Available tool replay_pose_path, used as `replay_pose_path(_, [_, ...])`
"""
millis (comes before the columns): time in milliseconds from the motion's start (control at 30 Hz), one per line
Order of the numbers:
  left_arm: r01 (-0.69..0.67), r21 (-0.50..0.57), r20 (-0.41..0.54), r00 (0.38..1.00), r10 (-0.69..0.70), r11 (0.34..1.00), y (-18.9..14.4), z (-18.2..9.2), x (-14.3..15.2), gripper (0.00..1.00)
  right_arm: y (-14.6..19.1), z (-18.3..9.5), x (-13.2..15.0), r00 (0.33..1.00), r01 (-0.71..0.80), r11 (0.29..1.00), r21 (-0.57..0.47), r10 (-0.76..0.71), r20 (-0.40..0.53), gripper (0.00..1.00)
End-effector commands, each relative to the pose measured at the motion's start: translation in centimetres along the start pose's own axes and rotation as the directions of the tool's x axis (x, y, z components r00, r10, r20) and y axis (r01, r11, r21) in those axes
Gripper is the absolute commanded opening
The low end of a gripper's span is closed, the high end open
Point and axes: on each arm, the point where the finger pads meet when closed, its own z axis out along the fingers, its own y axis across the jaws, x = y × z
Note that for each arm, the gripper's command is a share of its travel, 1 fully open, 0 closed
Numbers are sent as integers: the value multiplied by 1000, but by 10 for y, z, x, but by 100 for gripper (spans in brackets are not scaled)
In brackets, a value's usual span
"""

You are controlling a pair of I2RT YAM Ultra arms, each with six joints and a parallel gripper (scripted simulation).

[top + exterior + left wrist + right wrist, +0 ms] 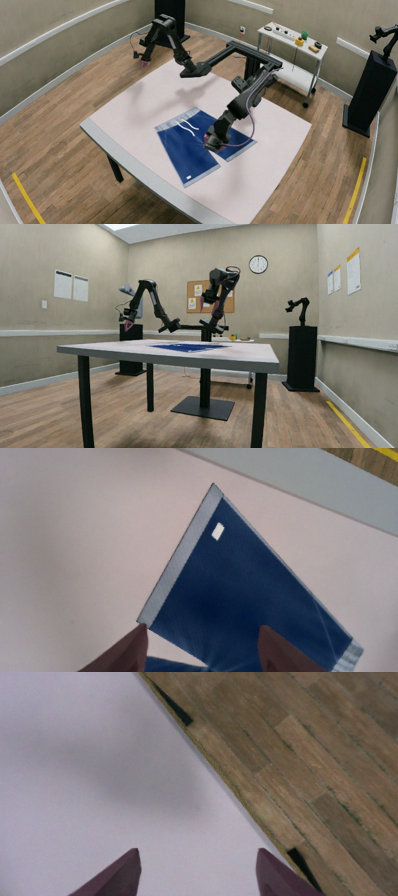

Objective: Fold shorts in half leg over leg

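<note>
The blue shorts [181,150] [178,347] [240,583] lie flat and spread open on the table. Their pale waistband [167,124] faces upper left in the top view, and the two legs spread toward the lower right with a gap between. The nearer leg bears a white label [188,177] [218,531] near its hem. My left gripper [207,312] [203,633] is open and empty, high above the shorts; its arm hides part of the farther leg in the top view. My right gripper [143,69] [127,330] [198,857] is open and empty, raised near a table edge, away from the shorts.
The table [125,119] [167,358] [75,548] [100,747] has a grey front edge. Both arms reach from a black stand frame [250,51] at the far side. A white trolley [320,51] with small items stands behind.
</note>
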Motion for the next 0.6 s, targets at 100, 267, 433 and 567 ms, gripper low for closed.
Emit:
replay_pose_path(100, [129, -11, 55, 990, -128, 992, 17, -24, 1, 56, 36, 21, -4, 994, 25, 995, -101, -36, -106, 56])
replay_pose_path(267, [246, -24, 59, 968, -244, 969, 30, -28, 19, 56, 91, 44, 2, 961, 78, 971, -226, -133, -242, 56])
replay_pose_path(433, [249, 8, 57, 967, -249, 969, 20, -27, 23, 56, 106, 47, -3, 949, 122, 961, -249, -186, -255, 56])
replay_pose_path(567, [336, -62, 39, 942, -334, 940, 52, -30, 46, 56, 153, 59, 11, 900, 159, 915, -372, -289, -327, 56])
